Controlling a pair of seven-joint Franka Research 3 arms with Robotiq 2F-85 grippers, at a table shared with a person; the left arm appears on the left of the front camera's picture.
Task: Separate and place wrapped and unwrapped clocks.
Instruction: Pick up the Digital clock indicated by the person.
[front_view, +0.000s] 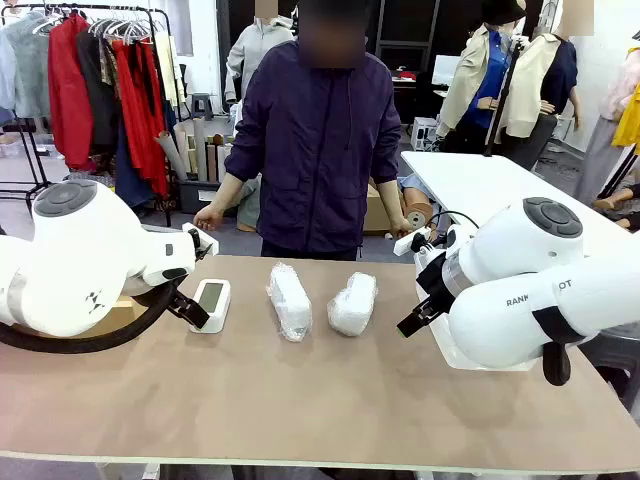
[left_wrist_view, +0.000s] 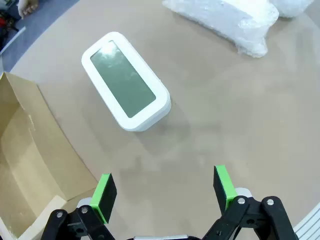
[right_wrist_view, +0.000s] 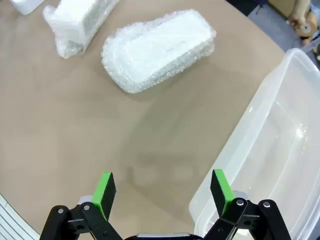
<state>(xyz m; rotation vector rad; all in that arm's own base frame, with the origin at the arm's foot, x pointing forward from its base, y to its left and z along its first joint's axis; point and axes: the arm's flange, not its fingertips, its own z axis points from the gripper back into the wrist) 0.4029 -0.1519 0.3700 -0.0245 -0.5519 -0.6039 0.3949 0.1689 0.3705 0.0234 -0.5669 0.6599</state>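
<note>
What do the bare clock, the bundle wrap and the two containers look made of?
Digital clock: white matte plastic shell, smooth rounded edges; glossy grey-green screen catching light.
Wrapped bundles: clear bubble wrap, air cells visible.
Bin: translucent glossy plastic, see-through walls.
Box: dull brown cardboard, probably corrugated.

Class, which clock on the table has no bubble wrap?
The bare white clock, leftmost in the front view; the middle bundle and right bundle are wrapped.
</note>
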